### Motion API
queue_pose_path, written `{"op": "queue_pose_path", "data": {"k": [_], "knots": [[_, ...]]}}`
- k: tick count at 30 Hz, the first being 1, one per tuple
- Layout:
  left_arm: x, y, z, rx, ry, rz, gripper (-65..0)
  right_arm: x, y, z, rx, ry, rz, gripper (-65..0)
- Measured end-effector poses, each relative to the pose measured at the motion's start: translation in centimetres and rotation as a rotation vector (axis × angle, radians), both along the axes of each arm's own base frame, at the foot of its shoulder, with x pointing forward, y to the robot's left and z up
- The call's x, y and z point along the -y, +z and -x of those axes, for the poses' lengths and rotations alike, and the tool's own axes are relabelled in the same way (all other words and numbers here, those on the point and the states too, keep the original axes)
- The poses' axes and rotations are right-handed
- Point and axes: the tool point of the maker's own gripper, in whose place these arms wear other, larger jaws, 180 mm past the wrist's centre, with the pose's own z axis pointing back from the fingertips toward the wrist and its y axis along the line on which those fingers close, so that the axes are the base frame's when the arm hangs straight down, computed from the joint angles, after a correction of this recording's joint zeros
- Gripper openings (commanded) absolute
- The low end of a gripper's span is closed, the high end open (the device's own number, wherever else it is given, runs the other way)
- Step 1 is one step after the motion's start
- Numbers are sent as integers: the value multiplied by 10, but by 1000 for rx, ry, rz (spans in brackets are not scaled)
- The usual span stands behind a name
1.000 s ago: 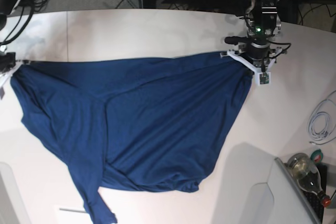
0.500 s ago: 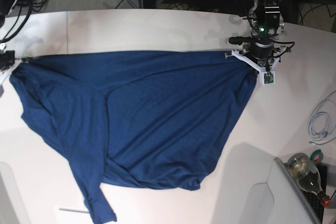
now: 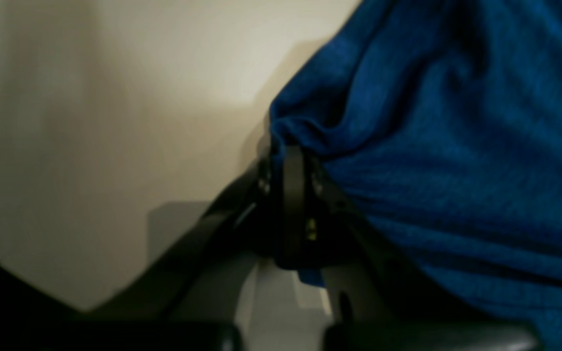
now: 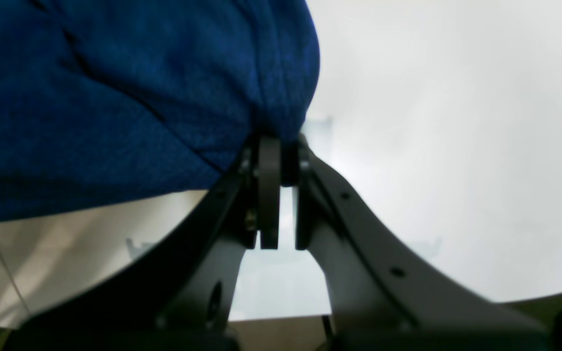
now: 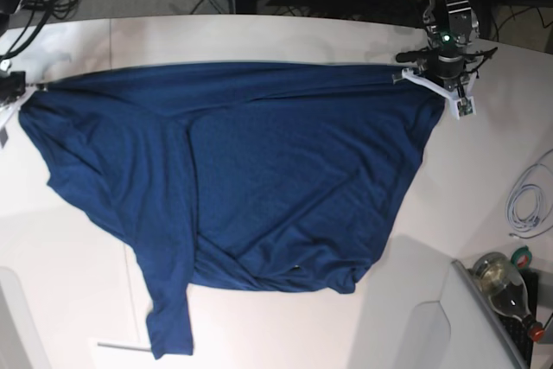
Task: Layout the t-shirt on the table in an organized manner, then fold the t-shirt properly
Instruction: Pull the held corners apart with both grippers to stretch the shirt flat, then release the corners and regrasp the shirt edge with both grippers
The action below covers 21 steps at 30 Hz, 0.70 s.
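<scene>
- Left end effector point(image 5: 429, 84), clamped on the t-shirt point(image 5: 233, 187) corner, has moved toward 1 o'clock.
- Right end effector point(image 4: 279, 161) pinches the opposite corner.
- Top hem now runs straight; bare tabletop point(image 5: 259, 36) lies at 12 o'clock.

White table point(image 5: 259, 36) under t-shirt point(image 5: 259, 179)

Both arms spread, fingers point(image 4: 269, 195) clamped.

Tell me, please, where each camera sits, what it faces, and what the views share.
Base: high above, looking down on the table, the shirt and both arms.
Left wrist: behind the left gripper, facing its shut jaws on the shirt.
Right wrist: behind the right gripper, facing its shut jaws on the shirt.
Shared: all three show the shirt and table.
</scene>
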Motion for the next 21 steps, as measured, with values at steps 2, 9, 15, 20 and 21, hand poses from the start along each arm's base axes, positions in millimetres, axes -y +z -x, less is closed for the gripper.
{"op": "queue_pose_path", "data": {"k": [2, 9, 15, 20, 21], "knots": [[3, -1, 3, 9, 11, 6, -550, -1, -3, 7, -14, 0, -2, -647], [-13, 3, 24, 9, 125, 17, -374, 8, -2, 14, -3, -53, -6, -546], [-30, 28, 32, 58, 164, -30, -235, 23, 2, 30, -20, -80, 26, -216], [-44, 75, 30, 164, 207, -87, -217, 18, 40, 16, 89, -30, 121, -243], [-53, 92, 29, 206, 234, -118, -217, 13, 53, 11, 125, -11, 146, -245]]}}
